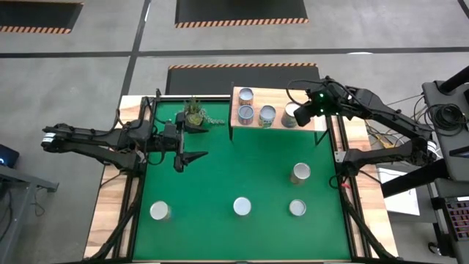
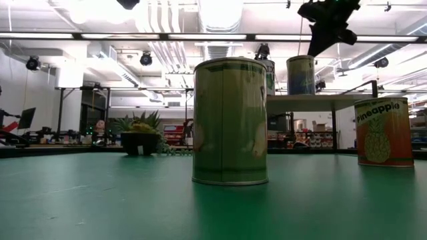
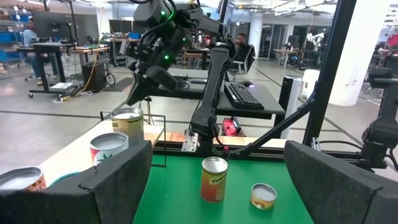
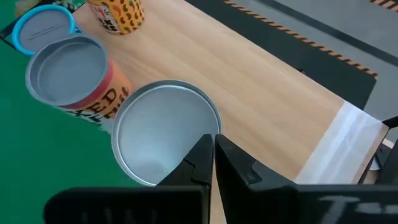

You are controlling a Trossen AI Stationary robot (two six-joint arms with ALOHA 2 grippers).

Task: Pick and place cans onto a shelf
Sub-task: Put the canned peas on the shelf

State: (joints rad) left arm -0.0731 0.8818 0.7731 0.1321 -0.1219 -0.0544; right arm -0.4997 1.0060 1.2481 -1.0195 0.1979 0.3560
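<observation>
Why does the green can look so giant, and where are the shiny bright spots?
Low view: the green can stands nearest the table-height camera, so it looms large; ceiling lights glare white overhead. Right wrist view: the can top gleams pale under the shut jaws of the right gripper.

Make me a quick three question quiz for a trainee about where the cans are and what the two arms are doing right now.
1. How many cans stand on the shelf, and how many on the green mat?
2. True or false: the right end effector is carrying a can.
3. Which fits the left end effector? A) shut on the potted plant; B) open and empty above the mat, near the plant; C) open over the shelf.

Key:
1. Four on the shelf, four on the mat.
2. False. Its fingers are shut with nothing between them, above the shelf can nearest the pale strip.
3. B.
</observation>
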